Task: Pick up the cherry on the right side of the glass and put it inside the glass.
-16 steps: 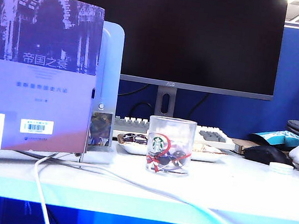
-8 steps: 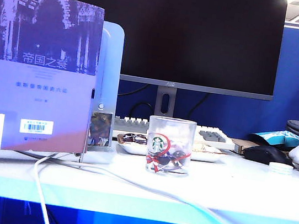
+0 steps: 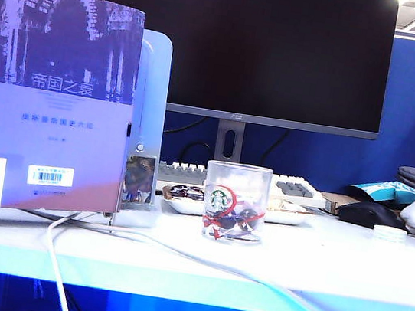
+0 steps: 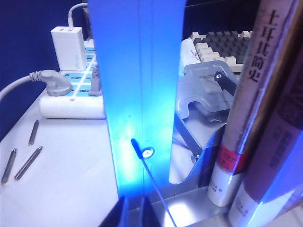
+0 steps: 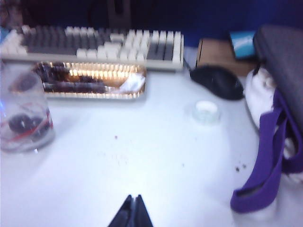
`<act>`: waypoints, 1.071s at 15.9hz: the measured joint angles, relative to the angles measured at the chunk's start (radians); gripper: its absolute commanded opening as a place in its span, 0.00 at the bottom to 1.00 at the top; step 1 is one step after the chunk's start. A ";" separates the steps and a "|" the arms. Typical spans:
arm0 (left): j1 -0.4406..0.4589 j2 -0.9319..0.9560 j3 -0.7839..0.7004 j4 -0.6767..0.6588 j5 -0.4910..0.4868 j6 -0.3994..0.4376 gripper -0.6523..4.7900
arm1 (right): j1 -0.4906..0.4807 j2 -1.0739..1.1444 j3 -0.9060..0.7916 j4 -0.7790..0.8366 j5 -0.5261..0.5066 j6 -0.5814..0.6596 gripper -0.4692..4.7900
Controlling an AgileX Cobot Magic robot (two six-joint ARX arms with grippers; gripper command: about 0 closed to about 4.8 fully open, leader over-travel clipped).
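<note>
Cherry (image 3: 246, 218), dark and glossy, inside glass (image 3: 236, 202).

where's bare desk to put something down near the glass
Bare white desk lies between the glass, the gold tray, the small white lid and the purple strap; the right gripper, jaws shut, hangs over it. Crowded: the back row, with keyboard and black mouse.
</note>
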 measured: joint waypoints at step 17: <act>0.000 0.000 0.000 0.000 0.000 0.000 0.22 | -0.001 0.000 -0.017 -0.019 0.000 0.052 0.09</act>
